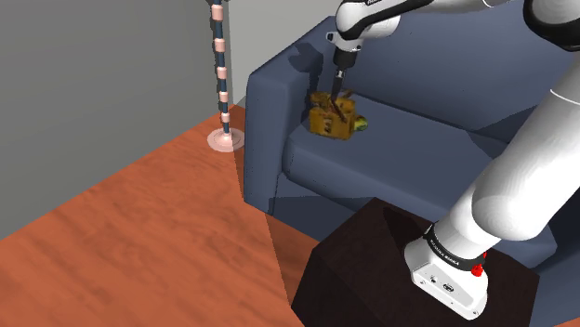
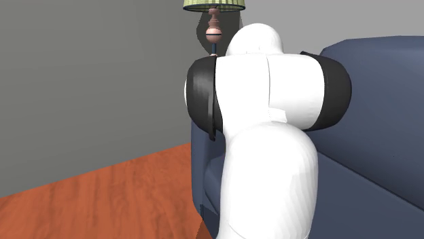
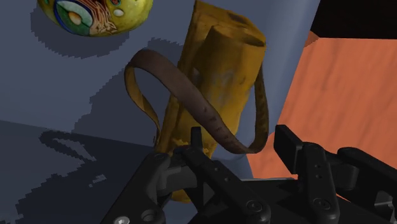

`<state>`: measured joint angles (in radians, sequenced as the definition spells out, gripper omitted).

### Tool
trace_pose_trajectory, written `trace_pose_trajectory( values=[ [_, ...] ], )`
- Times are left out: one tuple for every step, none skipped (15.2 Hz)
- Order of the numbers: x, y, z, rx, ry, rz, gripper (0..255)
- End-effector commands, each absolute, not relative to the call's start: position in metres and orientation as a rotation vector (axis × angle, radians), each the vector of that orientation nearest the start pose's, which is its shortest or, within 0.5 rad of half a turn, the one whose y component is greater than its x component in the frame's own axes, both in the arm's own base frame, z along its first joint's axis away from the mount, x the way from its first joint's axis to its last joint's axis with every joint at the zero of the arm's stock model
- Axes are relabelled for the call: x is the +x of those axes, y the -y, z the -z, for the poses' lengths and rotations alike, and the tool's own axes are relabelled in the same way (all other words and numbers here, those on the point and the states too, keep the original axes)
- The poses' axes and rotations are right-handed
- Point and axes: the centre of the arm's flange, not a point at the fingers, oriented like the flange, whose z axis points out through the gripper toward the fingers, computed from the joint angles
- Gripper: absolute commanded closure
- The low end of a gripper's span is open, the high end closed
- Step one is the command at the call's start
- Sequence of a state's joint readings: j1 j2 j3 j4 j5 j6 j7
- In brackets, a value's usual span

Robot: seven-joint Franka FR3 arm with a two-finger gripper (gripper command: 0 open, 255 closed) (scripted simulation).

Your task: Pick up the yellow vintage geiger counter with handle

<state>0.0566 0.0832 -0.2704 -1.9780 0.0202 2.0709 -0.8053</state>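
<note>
Leftmost in the shoulder view stood a slim floor-lamp pole banded in pink and dark blue (image 1: 221, 74), rising from the reddish wooden floor (image 1: 139, 241). Next came the dark blue upholstered sofa (image 1: 390, 167). On its seat cushion, close to the arm at the lamp's end, sat the yellow box-shaped geiger counter (image 1: 332, 117). The black two-finger gripper (image 1: 336, 93) hung directly over the counter, pointing down at its top. Just beside the counter, on its side toward the shoulder view's right, lay a round yellow-green painted ball (image 1: 360, 122). The dark box stand (image 1: 372, 260) sat well apart, nearer the camera.

In the wrist view the ball (image 3: 95, 13) lay off to one side, beyond the counter's near end. The brown strap handle (image 3: 191, 95) arched up off the yellow body (image 3: 216, 70) toward the camera. Its nearest bend passed through the gap between the fingers of the gripper (image 3: 240, 143). Those fingers stood apart and clasped nothing. The body's long axis ran away from the hand, leaning a little, so the counter lay straight ahead of the fingertips and just below them. With the strap threaded through the gap, the grasp likely depended on the jaws closing squarely on that band. If the strap lay slack, it might slide or fold rather than lift the box cleanly.
</note>
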Motion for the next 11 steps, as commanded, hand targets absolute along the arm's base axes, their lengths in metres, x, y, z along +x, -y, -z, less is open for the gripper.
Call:
trace_pose_trajectory(
  values=[
    [0.562,0.119,-0.440,-3.020,0.906,0.018,255],
    [0.562,0.119,-0.446,-3.020,0.906,0.018,255],
    [0.562,0.119,-0.451,-3.020,0.906,0.018,255],
    [0.562,0.119,-0.456,-3.020,0.906,0.018,255],
    [0.562,0.119,-0.461,-3.020,0.906,0.018,255],
    [0.562,0.119,-0.467,-3.020,0.906,0.018,255],
    [0.562,0.119,-0.472,-3.020,0.906,0.018,255],
    [0.562,0.119,-0.477,-3.020,0.906,0.018,255],
    [0.562,0.119,-0.483,-3.020,0.906,0.018,255],
    [0.562,0.119,-0.483,-3.020,0.906,0.018,255],
    [0.562,0.119,-0.483,-3.020,0.906,0.018,255]
  ],
)
